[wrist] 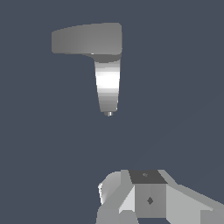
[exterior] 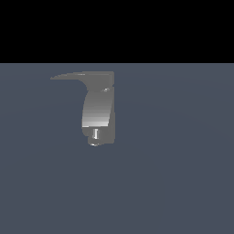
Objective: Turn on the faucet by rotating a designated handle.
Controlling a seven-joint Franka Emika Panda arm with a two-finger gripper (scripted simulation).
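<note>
The faucet [exterior: 98, 109] is a small grey fixture with a curved, shaded body and a short shiny nozzle stub [exterior: 95, 134] at its lower end. The handle [exterior: 75, 76] is a thin flat lever across its top, tapering to a point towards the exterior view's left. In the wrist view the faucet body [wrist: 107, 85] is a bright tapered piece and the handle [wrist: 85, 39] a flat grey slab joined to it. My gripper [wrist: 148, 192] shows only in the wrist view, as white and grey blocks well apart from the faucet and touching nothing. No gap between its fingers shows. It is out of the exterior view.
The faucet stands alone on a plain dark blue-grey surface [exterior: 173, 160]. A black band fills the upper part of the exterior view.
</note>
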